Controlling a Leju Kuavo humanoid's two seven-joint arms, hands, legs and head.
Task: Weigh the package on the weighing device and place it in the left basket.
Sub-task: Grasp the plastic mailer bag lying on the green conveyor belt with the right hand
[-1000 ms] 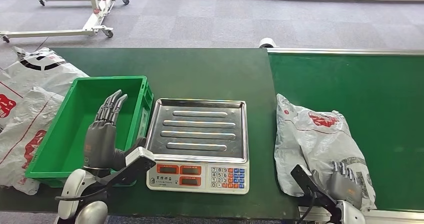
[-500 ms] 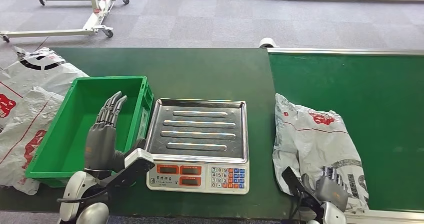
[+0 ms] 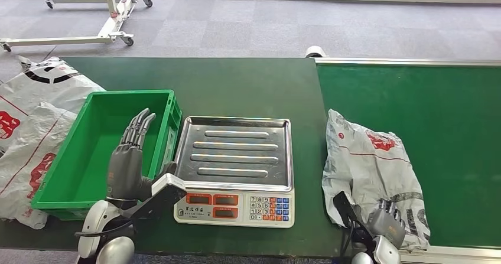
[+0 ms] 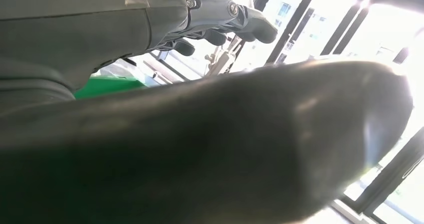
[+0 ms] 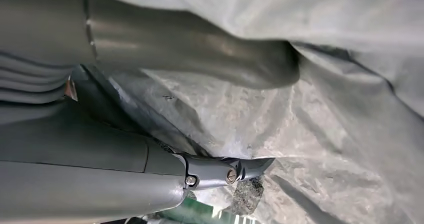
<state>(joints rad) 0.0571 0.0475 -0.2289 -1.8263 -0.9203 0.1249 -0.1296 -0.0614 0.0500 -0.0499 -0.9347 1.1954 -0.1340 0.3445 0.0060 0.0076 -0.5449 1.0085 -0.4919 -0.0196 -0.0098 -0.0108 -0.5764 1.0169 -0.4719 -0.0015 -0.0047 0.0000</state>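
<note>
Right hand (image 3: 387, 227) fingers (image 3: 394, 209) lying on the near corner of the grey package (image 3: 372, 169), stretched out over the crumpled plastic. From the head view, hard to call it a real grip or just contact. Probably set there to gather the near edge before lifting, since a floppy bag like that needs a bunch of film to hold onto. Right wrist view much closer: thumb (image 5: 200, 53) pressed against the wrinkled film on one side, a dark finger (image 5: 220, 171) on the other, bag between and beyond them. Looks like a pinch forming, but can't tell whether anything is truly clamped.

Outward from those fingers, package flat on the green belt (image 3: 449, 110), well apart from the scale (image 3: 236, 169) beside it. Steel tray bare, so weighing not yet done by the look of it.

Left hand (image 3: 127, 166) raised upright just past the scale's left side, fingers (image 3: 137, 128) straight and close together, holding nothing, hovering over the green basket (image 3: 59, 175). Likely parked there ready to take the bag later. Left wrist view mostly a blurred thumb (image 4: 225, 149) up close, fingertips (image 4: 250, 26) against bright windows, a sliver of green basket wall behind. More grey bags (image 3: 29, 116) left of the basket, right up against it.
</note>
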